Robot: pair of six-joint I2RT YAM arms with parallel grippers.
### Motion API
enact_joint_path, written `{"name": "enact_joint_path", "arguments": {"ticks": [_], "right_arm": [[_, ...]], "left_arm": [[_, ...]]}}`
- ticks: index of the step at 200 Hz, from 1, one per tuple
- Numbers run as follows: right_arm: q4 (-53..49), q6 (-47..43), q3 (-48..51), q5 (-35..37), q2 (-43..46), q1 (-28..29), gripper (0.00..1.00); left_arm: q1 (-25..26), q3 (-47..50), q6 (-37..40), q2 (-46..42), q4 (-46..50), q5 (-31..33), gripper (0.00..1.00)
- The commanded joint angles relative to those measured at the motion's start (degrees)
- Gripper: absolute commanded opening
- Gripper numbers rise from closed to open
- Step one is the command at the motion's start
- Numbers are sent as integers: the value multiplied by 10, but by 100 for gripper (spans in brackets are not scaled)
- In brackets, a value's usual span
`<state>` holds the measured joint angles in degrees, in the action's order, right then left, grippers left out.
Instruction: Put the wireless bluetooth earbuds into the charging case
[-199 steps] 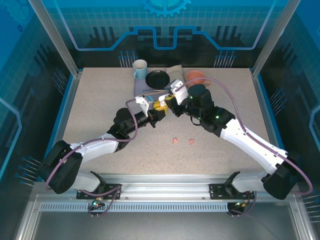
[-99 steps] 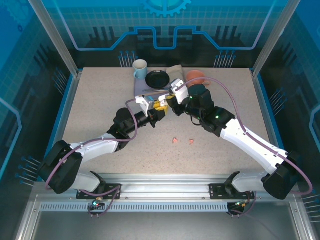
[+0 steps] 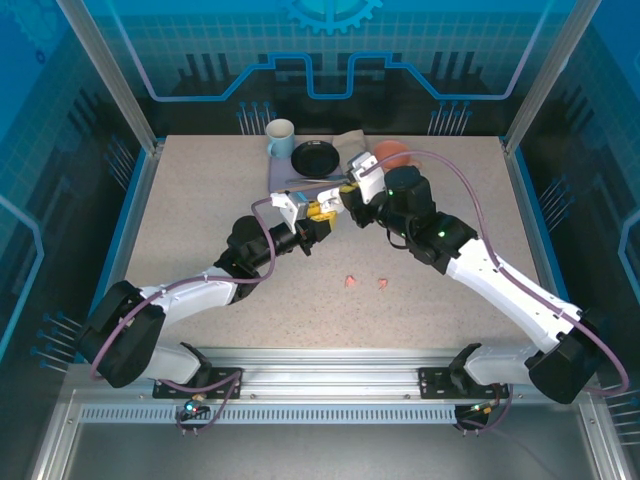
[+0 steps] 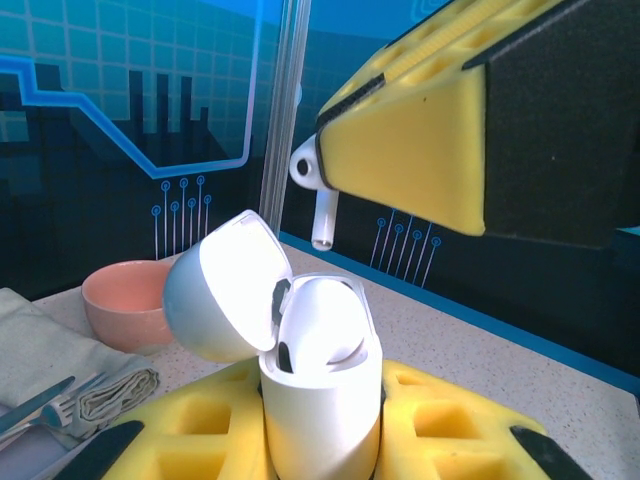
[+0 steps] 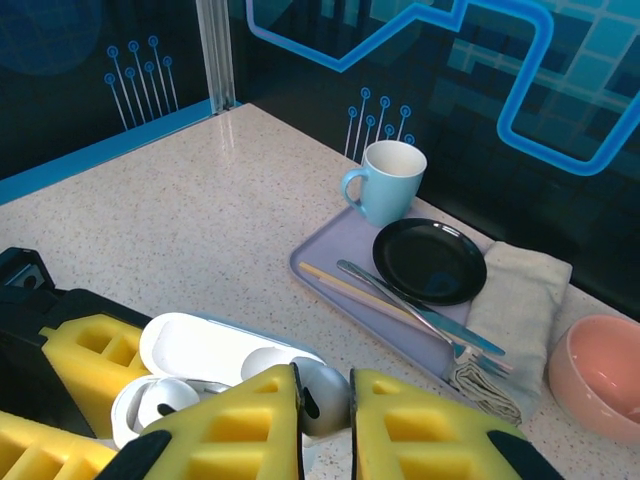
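Rightward and slightly farther the right gripper (image 3: 337,200) has been carried since the earlier frame, while the left gripper (image 3: 318,213) has been kept where it was; from above, the two are seen tip to tip over the middle of the table (image 3: 190,230), just near of a lilac tray (image 3: 285,178); two small salmon-pink things (image 3: 351,281) are seen lying on the table nearer the arm bases, slightly apart from each other and well apart from both grippers; a pale blue mug (image 3: 280,138) and a black plate (image 3: 315,157) are set on the far part of the tray, with a pink bowl (image 3: 390,152) to the right. From the left wrist, the charging case (image 4: 320,385) is seen clamped upright between the left gripper's yellow pads (image 4: 230,400), its lid (image 4: 222,290) swung open to the left; a white earbud (image 4: 316,190) is held above the open case and apart from it, stem down, pinched at its head by the right gripper; whether a bud is already seated in the case cannot be told. From the right wrist, the right gripper's jaws are seen closed to a narrow slit on the white earbud's head; the open case is seen just below and to the left; beyond, cutlery (image 5: 410,305) is laid on the tray beside the plate, and a folded napkin (image 5: 520,290) lies between tray and bowl.
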<state>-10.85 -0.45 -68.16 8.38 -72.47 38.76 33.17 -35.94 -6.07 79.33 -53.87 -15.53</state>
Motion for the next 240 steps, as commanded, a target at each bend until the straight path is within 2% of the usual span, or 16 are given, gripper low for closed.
{"name": "enact_joint_path", "arguments": {"ticks": [1, 240], "right_arm": [[18, 6, 7, -9, 13, -8, 16], [-10, -11, 29, -53, 30, -10, 14]], "left_arm": [[5, -3, 6, -16, -20, -14, 0], [5, -28, 43, -18, 6, -20, 0]]}}
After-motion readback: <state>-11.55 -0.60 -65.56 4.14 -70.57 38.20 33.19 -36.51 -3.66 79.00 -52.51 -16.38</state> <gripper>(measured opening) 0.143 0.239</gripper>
